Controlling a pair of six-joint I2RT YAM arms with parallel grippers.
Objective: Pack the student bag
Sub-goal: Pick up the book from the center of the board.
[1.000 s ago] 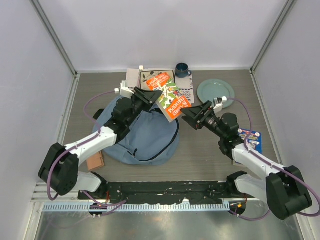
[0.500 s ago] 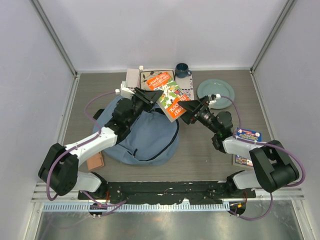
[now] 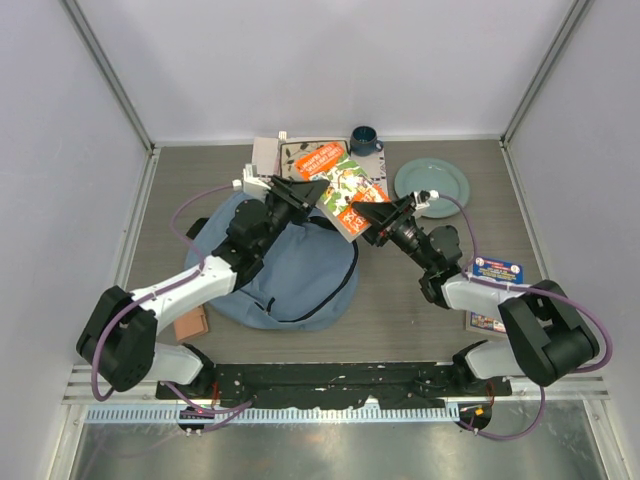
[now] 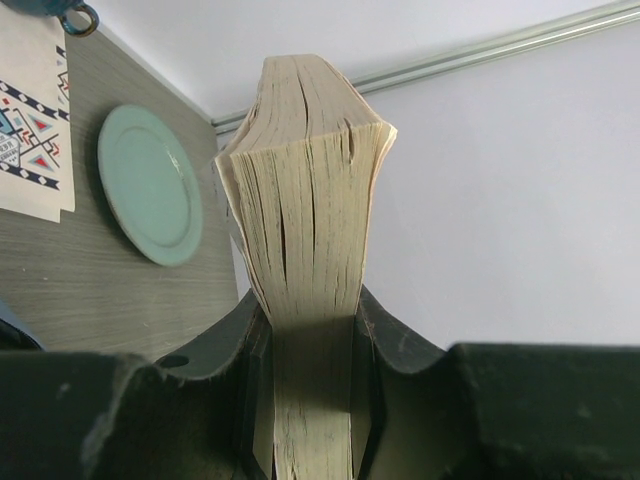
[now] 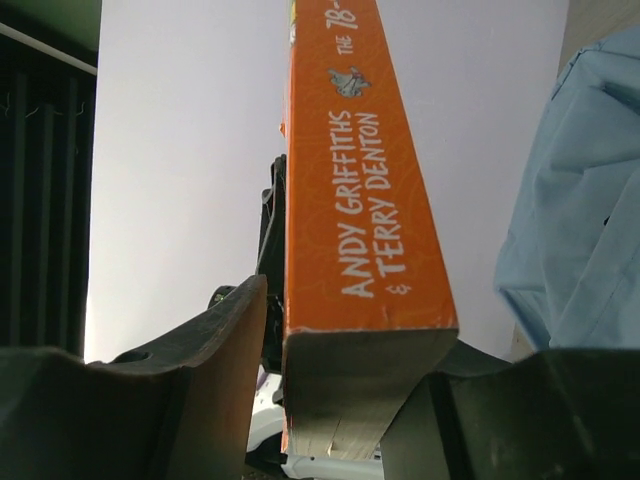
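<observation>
My left pincer (image 3: 303, 190), upper centre of the overhead view, is clamped narrowly on the page edge of a thick paperback book (image 3: 342, 188), which is held tilted above the table (image 3: 420, 300). To its right, my right pincer (image 3: 366, 216) has narrowed onto the orange spine, with a finger at each side. The student bag (image 3: 290, 275) lies slumped and light blue at lower left of centre, under my left arm, a dark zipper line curving along its right side.
</observation>
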